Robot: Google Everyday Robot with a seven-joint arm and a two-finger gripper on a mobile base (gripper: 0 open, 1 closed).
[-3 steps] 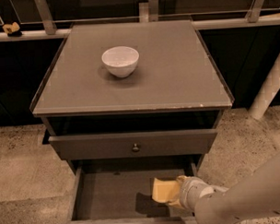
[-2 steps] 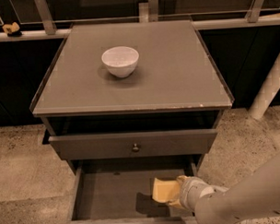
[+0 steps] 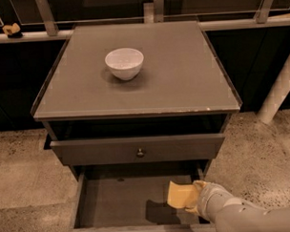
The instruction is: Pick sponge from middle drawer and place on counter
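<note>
Pinching the right edge of the pale-yellow sponge (image 3: 180,195) in the gripper (image 3: 195,202), holding it tilted just above the floor of the pulled-out middle drawer (image 3: 119,205), at its near right corner, over a dark shadow (image 3: 158,214). Reaching in on a pale arm (image 3: 244,217) from the near right. Standing on the counter (image 3: 181,73) above, left of centre: a white bowl (image 3: 124,62).
</note>
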